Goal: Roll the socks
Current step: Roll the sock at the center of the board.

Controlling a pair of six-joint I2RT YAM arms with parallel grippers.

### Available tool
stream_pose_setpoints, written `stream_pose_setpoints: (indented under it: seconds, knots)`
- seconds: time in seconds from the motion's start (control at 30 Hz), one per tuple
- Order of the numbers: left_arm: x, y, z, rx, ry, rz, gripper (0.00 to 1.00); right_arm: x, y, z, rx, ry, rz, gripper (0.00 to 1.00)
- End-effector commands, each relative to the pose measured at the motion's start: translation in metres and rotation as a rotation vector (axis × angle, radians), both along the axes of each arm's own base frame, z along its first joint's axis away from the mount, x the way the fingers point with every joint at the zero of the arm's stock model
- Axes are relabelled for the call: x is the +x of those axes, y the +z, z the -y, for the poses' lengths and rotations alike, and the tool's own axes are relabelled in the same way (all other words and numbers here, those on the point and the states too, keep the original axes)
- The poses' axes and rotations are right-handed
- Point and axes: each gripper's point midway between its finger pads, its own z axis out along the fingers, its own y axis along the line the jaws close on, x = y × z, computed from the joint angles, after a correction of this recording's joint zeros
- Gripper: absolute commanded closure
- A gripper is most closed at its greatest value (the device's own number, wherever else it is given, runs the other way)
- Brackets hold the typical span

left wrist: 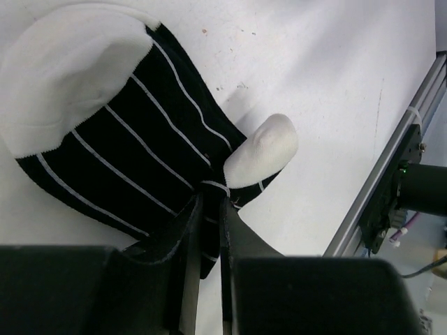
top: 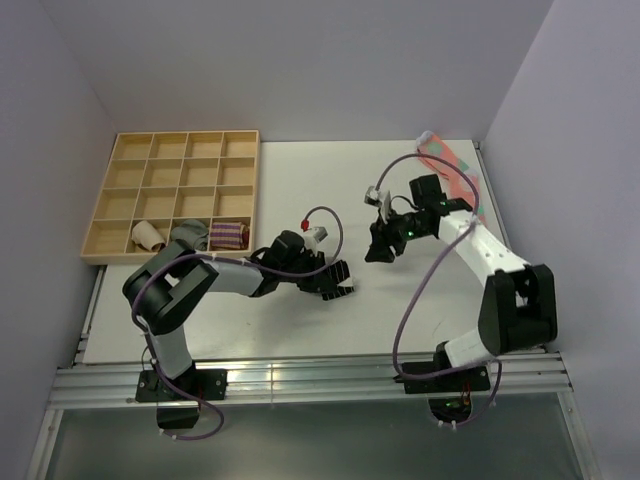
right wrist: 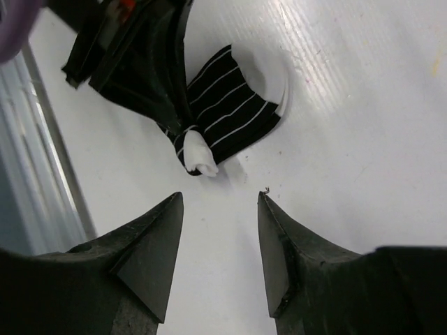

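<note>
White tabletop (top: 300, 175); left gripper (left wrist: 211, 206) clamps the black, white-striped fabric socks (left wrist: 126, 139), right gripper (right wrist: 220, 202) hangs spread, just beyond them.

Arms: two are standing at the near edge, the left arm (top: 190, 280) and the right arm (top: 490, 260).
Grippers: two are showing, the left gripper (left wrist: 211, 202) and the right gripper (right wrist: 220, 202), each carrying two fingers.
Black striped socks (left wrist: 126, 139): one bundle is lying near centre; whether it is holding one sock or two cannot be told.
Wooden tray (top: 165, 175): one is sitting far left.
Tray compartments: sixteen are showing, four rows of four.
Bundles in tray: three are occupying the near row, one cream roll (top: 148, 235), one grey bundle (top: 190, 233), one maroon striped bundle (top: 229, 236).
Pink socks (top: 455, 175): one strip is lying far right; the sock count cannot be told.
</note>
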Motion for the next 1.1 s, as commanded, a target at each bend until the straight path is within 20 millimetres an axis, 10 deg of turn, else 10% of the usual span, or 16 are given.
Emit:
stream_pose_setpoints:
  seconds: [0.0,0.4,1.07]
  knots:
    - [-0.054,-0.084,-0.080,0.359,-0.026,-0.276,1.00,-0.005,0.012,0.007,-0.026,0.106,0.263,0.45]
    - [-0.071,-0.081,-0.074,0.283,-0.053,-0.400,1.00,-0.065,-0.029,-0.023,-0.214,0.363,0.650,0.42]
    - [-0.090,-0.074,-0.067,0.217,-0.092,-0.514,1.00,-0.093,-0.064,-0.061,-0.299,0.550,0.948,0.45]
